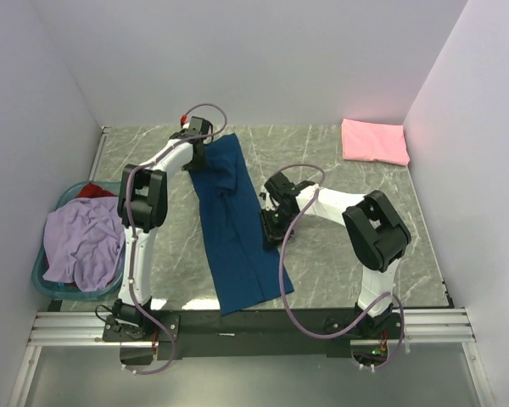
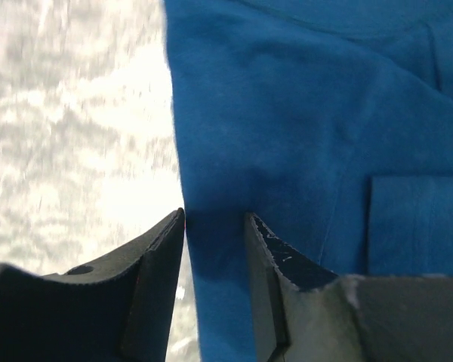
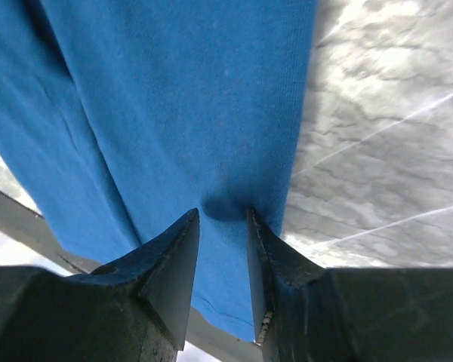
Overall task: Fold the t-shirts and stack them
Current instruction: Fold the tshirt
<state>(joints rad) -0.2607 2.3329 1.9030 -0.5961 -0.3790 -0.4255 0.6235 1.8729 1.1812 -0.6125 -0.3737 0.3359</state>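
Your left gripper (image 2: 215,219) is part open at the navy shirt's left edge, right gripper (image 3: 223,215) pinching the right edge.

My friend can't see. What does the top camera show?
A left gripper and right gripper are at opposite edges of a long navy t-shirt on a marble table. A folded pink t-shirt lies back right; a lavender t-shirt fills a teal basket.

Grey marbled table (image 1: 348,254). On it, a navy t-shirt (image 1: 233,233), folded into a long strip, slanting from the far edge left of the middle to the near edge and hanging over it. In the far right corner, a folded pink t-shirt (image 1: 373,141). At the left edge, a teal basket (image 1: 39,270); on the table or beside it, impossible to tell.
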